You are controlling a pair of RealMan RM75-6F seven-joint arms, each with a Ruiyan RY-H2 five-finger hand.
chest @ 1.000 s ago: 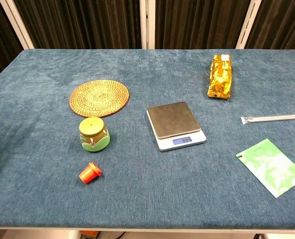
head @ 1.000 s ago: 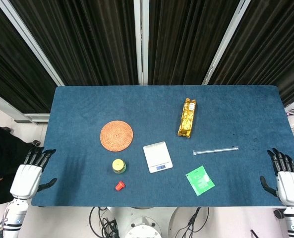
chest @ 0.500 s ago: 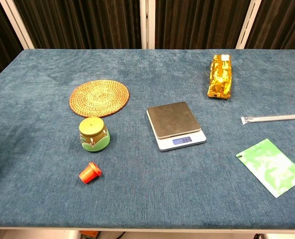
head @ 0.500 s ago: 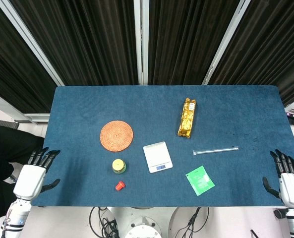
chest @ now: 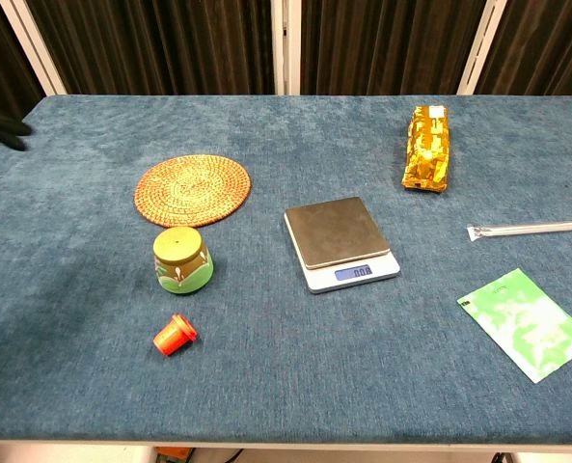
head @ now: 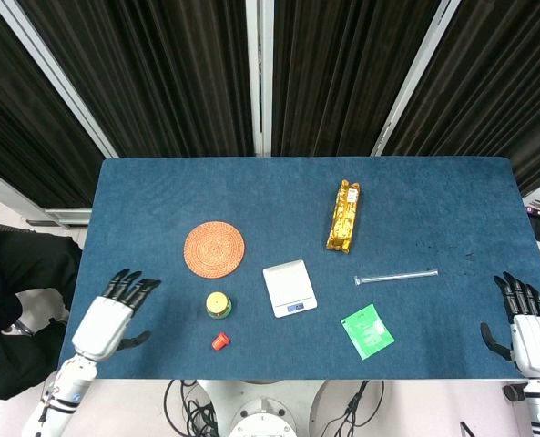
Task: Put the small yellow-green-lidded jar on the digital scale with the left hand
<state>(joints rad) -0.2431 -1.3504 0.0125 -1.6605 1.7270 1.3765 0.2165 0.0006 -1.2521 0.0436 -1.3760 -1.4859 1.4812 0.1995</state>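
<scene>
Left hand: the left hand (head: 108, 320) has come in over the table's near-left corner since 0.5 s ago; fingers spread, holding nothing, well apart from the jar.
Right hand: the right hand (head: 527, 332) stays at the right table edge, fingers apart, holding nothing.
Jar: the small yellow-green-lidded jar (chest: 181, 259) stands upright on the blue cloth, between the woven coaster (chest: 192, 190) and the red cap (chest: 175, 334), unmoved.
Scale: the digital scale (chest: 340, 241) sits to the jar's right, platform bare.
Meaning: the reach appears just begun; no grasp yet, so the whole carry is left to do.
</scene>
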